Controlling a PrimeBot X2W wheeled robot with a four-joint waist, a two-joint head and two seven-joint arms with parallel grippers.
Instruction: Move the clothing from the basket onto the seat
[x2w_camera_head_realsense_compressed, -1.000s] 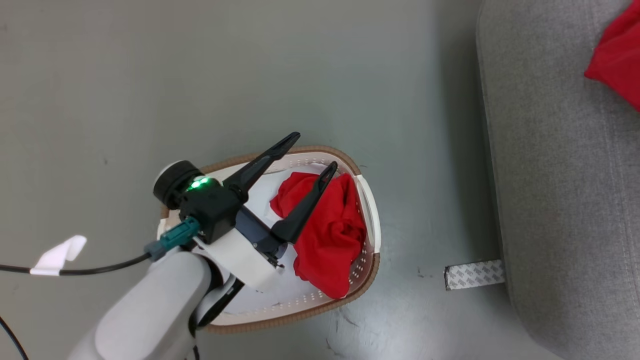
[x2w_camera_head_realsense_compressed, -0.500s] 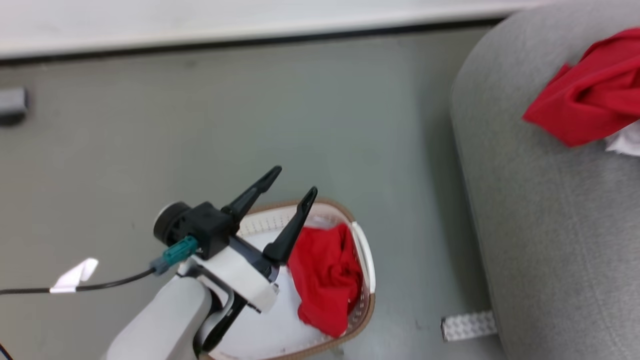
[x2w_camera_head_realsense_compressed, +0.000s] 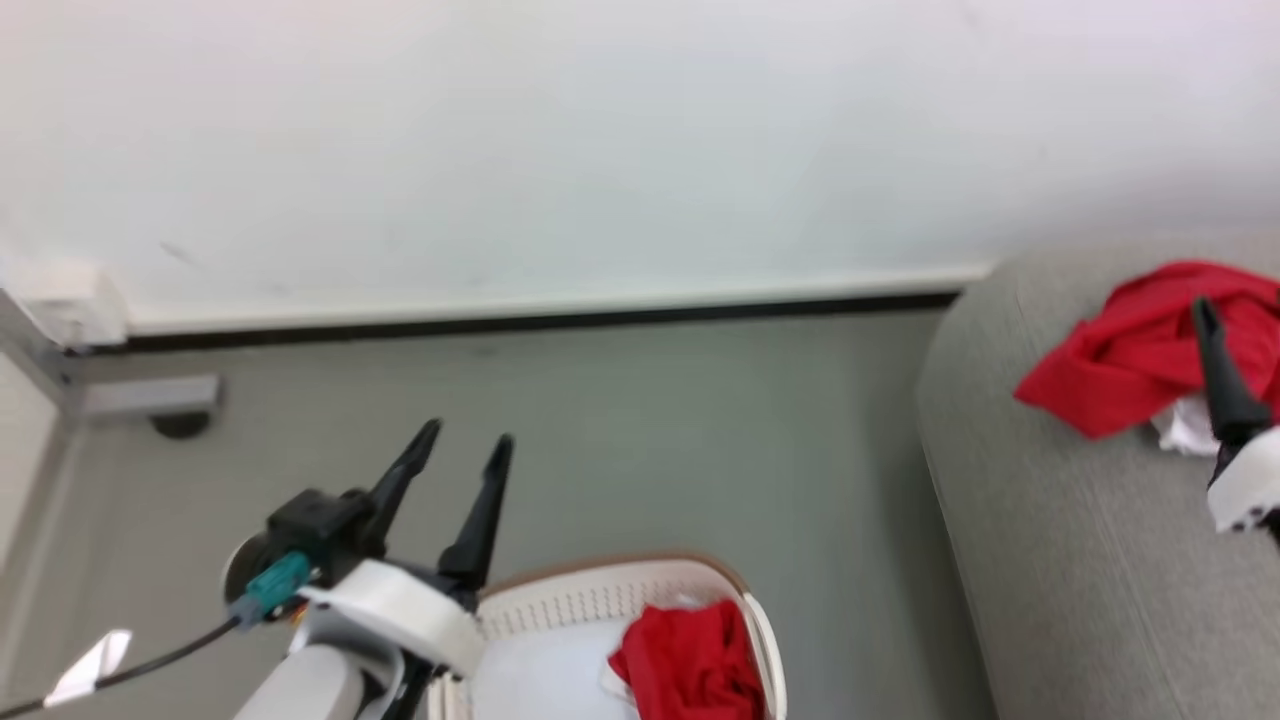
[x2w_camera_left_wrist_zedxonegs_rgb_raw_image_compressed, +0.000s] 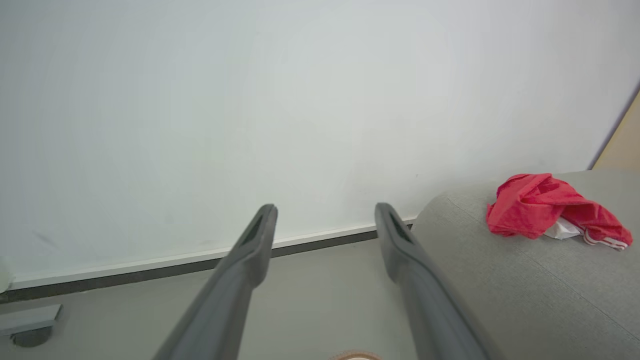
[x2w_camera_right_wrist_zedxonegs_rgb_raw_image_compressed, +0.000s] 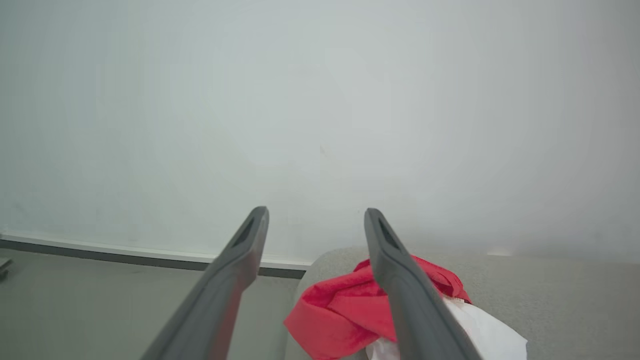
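One garment on seat, by right hand

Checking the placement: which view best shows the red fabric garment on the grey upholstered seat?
Left wrist view: the whole red fabric garment lies unobstructed on the grey upholstered seat. Right wrist view: the right claw crosses it. Head view: partly behind that claw.

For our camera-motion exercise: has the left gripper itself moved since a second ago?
Yes. The left gripper lay over the basket; now it points beyond the far rim, off the clothing.
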